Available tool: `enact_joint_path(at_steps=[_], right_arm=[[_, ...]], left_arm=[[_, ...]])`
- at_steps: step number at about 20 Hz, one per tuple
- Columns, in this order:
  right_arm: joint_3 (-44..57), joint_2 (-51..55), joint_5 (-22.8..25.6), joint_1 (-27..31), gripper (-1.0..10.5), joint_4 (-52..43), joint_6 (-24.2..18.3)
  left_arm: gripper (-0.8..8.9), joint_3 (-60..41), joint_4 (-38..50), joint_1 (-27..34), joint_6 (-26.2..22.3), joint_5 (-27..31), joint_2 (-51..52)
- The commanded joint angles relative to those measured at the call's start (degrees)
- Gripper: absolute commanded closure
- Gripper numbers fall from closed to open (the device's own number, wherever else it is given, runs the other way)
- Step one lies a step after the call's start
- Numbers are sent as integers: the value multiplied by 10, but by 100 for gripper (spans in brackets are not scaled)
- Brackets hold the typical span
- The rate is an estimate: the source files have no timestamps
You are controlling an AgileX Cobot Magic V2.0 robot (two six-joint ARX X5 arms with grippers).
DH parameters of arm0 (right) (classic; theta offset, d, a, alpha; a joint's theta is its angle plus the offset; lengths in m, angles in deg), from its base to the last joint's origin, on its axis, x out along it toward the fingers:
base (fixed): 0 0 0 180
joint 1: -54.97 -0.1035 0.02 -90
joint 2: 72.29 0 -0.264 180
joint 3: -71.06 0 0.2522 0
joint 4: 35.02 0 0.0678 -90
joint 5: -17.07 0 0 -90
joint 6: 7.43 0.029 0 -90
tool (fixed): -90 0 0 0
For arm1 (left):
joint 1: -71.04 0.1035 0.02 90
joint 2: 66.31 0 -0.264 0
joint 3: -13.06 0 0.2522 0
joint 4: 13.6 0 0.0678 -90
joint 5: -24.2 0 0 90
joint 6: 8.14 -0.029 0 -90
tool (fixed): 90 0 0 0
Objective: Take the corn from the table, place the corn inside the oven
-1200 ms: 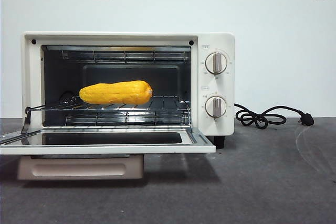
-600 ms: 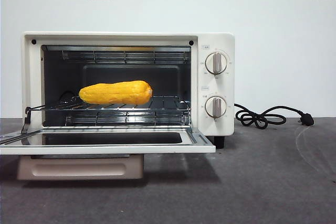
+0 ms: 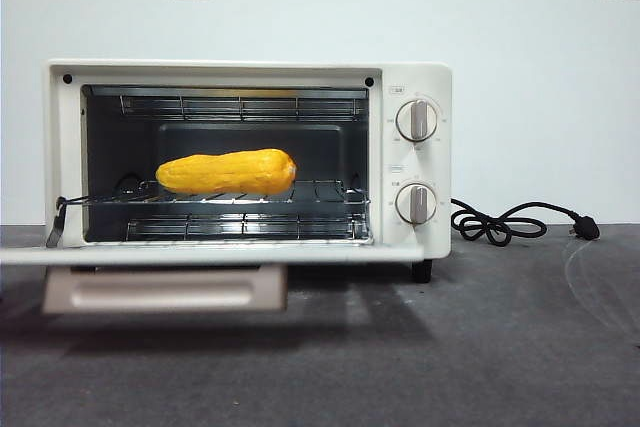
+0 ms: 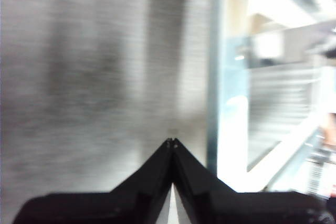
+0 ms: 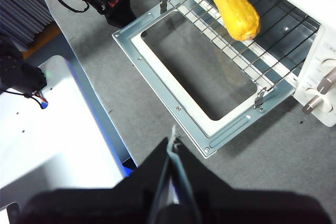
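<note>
On the oven's wire rack (image 3: 300, 195) I see the corn (image 3: 226, 173) lying lengthwise, left of centre in the oven (image 3: 418, 162), whose door (image 3: 200, 254) hangs flat open. My left gripper (image 4: 171, 141) and right gripper (image 5: 172, 139) both show jaws pressed together, empty; the right one hovers above the table (image 5: 273, 156) at the door's corner. A cord (image 3: 500, 222) lies at three o'clock.

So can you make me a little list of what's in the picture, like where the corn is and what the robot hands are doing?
corn: lying on its side on the wire rack inside the oven
oven door: open, folded down flat
knobs: two, on the oven's front panel
power cord: coiled on the table, unplugged
left hand: shut, holding nothing, view blurred
right hand: shut, holding nothing, above the table near the open door
</note>
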State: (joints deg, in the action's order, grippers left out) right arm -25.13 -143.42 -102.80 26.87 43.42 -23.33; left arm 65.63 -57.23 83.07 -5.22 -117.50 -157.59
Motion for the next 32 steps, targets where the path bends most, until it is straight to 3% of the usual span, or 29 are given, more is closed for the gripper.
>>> enact_joint_path(at_steps=[1, 11, 14, 19, 25, 32], right_arm=[[4, -3, -2, 0, 955, -2, -4], [4, -3, -2, 0, 955, -2, -4], [4, -3, -2, 0, 955, -3, -4], [4, -3, -2, 0, 955, -4, -4], [4, -3, -2, 0, 955, -9, -4], [4, -3, -2, 0, 955, -17, -4]], left_arm=[[821, 15, -13, 4, -1, -67, -2], [821, 154, -99, 4, -2, -68, -1], [821, 182, -98, 4, -2, -66, -1], [821, 189, -87, 4, -2, -5, -1], [821, 204, -35, 4, 46, -8, -1], [821, 253, -35, 4, 46, -3, -1]])
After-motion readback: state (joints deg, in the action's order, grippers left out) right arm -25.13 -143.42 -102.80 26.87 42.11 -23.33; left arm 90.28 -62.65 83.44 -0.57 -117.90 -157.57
